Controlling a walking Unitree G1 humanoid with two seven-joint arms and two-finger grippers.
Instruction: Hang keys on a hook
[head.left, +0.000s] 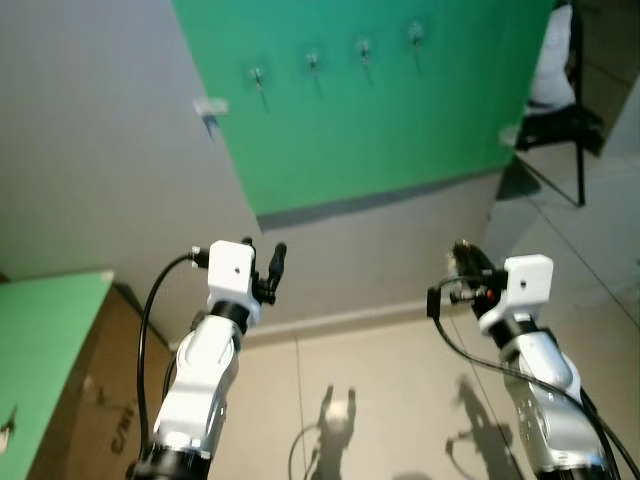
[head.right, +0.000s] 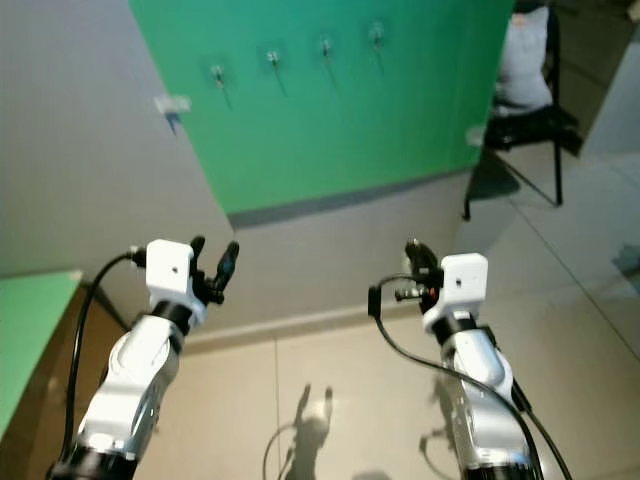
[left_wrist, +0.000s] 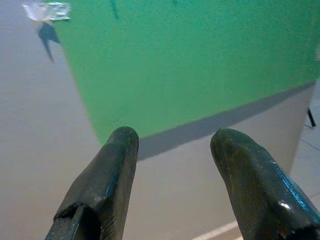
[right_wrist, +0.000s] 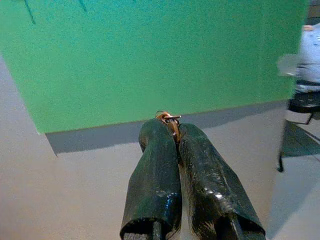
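Right wrist view: our right gripper (right_wrist: 172, 127) jaws clamp a light, stiff, slippery key ring (right_wrist: 167, 118) at their tips; left gripper (left_wrist: 172, 142) jaws apart.

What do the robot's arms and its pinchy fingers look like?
Both arms are shiny silver tubes with a white square block at each wrist. A black cable loops beside each. The left gripper and right gripper each have two long, glossy black fingers with rounded tips.
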